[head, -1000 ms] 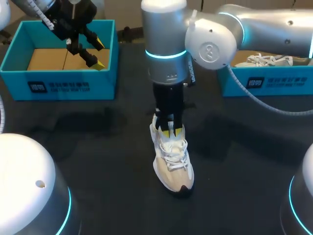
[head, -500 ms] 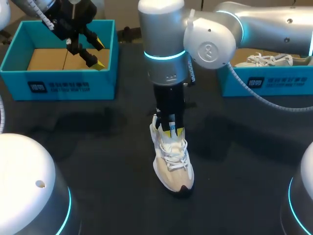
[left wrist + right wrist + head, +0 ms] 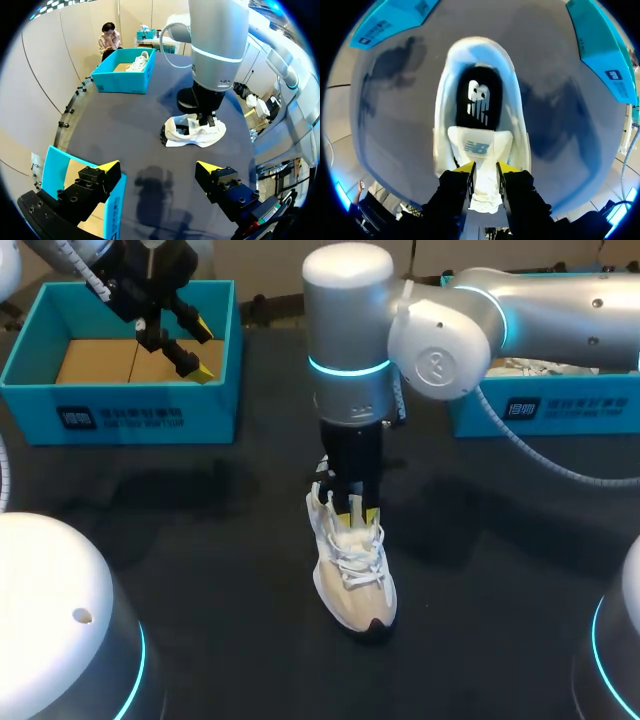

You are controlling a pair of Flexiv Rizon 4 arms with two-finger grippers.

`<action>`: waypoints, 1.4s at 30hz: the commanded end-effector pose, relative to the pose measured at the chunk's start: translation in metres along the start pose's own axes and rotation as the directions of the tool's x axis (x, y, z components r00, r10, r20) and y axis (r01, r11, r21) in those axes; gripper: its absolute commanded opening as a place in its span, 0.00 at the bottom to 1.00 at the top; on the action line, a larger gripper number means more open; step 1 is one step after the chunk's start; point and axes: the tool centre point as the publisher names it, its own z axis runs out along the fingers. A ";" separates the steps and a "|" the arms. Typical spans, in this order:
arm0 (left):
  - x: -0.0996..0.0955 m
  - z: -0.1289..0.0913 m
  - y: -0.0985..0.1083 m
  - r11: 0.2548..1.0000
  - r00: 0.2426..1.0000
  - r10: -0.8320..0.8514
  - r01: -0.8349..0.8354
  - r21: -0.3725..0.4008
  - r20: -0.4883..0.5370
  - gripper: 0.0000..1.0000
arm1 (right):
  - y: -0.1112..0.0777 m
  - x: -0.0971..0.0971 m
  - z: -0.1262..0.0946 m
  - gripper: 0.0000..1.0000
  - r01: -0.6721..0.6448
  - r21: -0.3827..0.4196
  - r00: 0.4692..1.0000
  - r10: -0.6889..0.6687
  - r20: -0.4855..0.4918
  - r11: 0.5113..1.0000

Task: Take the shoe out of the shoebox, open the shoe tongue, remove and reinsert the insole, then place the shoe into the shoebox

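Right claw tight on shoe tongue, wrist-view only; left claw wide.

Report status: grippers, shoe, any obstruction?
Right gripper shut on tongue. Shoe upright on table. Left gripper open above left shoebox. Nothing blocking the shoe.

Shoes: two, a white shoe standing on the desk and a second shoe lying inside a box. Shoeboxes: two, both teal, the left shoebox and the right shoebox. Robot arms: two, each carrying one two-fingered hand, the left hand and the right hand.
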 end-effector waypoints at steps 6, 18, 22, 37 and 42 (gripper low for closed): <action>0.000 0.000 -0.001 1.000 1.000 -0.001 0.001 -0.004 0.000 1.00 | -0.004 -0.011 -0.026 0.36 0.112 -0.098 0.994 -0.111 0.017 0.989; 0.000 0.000 -0.001 1.000 1.000 -0.001 0.001 -0.004 0.000 1.00 | 0.014 -0.025 -0.050 1.00 0.250 -0.199 0.968 -0.237 0.085 0.948; 0.000 0.000 -0.001 1.000 1.000 -0.001 0.001 -0.004 0.000 1.00 | 0.014 -0.025 -0.050 1.00 0.250 -0.199 0.968 -0.237 0.085 0.948; 0.000 0.000 -0.001 1.000 1.000 -0.001 0.001 -0.004 0.000 1.00 | 0.018 -0.017 -0.057 1.00 0.522 -0.164 0.851 -0.498 0.165 0.837; 0.000 0.000 -0.001 1.000 1.000 -0.001 0.001 -0.004 0.000 1.00 | 0.030 -0.011 -0.058 1.00 0.688 -0.114 0.724 -0.669 0.169 0.716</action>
